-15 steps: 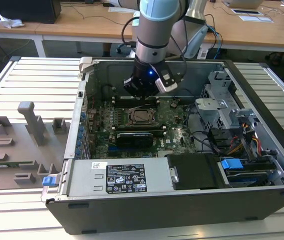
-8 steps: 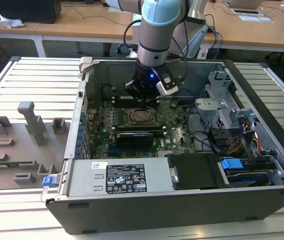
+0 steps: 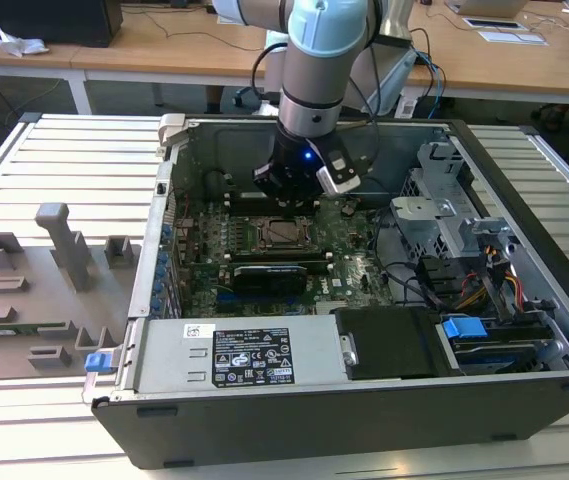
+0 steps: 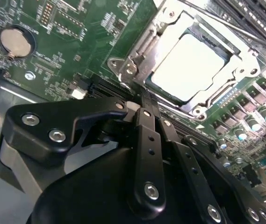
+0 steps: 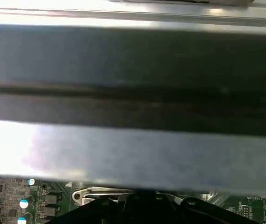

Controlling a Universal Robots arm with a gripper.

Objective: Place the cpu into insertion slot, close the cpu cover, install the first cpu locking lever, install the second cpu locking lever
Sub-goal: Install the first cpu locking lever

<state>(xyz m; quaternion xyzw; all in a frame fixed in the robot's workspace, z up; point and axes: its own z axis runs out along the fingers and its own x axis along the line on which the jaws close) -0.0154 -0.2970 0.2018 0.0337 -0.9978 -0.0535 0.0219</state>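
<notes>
The cpu [image 4: 189,65], pale silvery-grey on top, lies flat in the insertion slot [image 3: 282,232] in the middle of the green motherboard [image 4: 90,32]. The metal cpu cover [image 4: 245,63] is folded down around it like a frame. A thin metal lever rod [image 4: 226,29] runs along one side of the socket. My gripper [image 4: 146,106] hangs just above the board at the socket's edge, black fingers [image 4: 144,128] pressed together with nothing visibly between them. In the exterior view the gripper [image 3: 292,190] sits right behind the socket.
The open computer case has a steel wall [image 5: 133,70] close behind the wrist. A power supply [image 3: 254,355] is in front and a drive cage [image 3: 464,328] on the exterior view's right. A coin battery [image 4: 15,41] and capacitors [image 4: 263,114] stand on the board. A grey fixture tray [image 3: 44,270] is outside.
</notes>
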